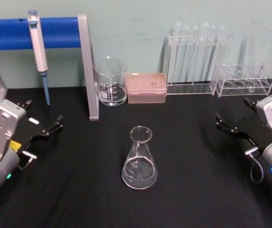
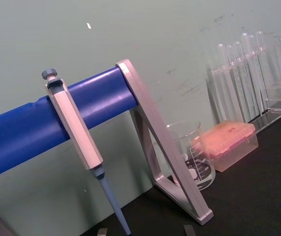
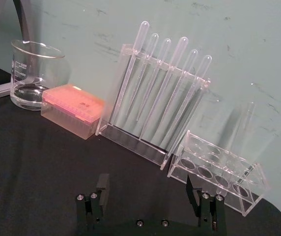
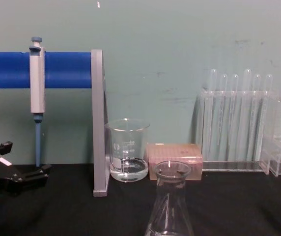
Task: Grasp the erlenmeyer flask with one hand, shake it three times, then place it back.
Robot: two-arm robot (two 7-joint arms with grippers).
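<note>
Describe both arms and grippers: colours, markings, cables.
The left gripper has slim black fingers, a white label, a silver-grey wrist housing, a yellow sticker and a green light. The right gripper has black fingers, the same silver-grey housing, a grey cable loop and a blue light.

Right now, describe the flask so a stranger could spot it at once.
On the black table, the flask stands alone at middle front, between the left gripper and right gripper. Unlike the straight-sided beaker behind, it is cone-shaped with a narrow neck.
</note>
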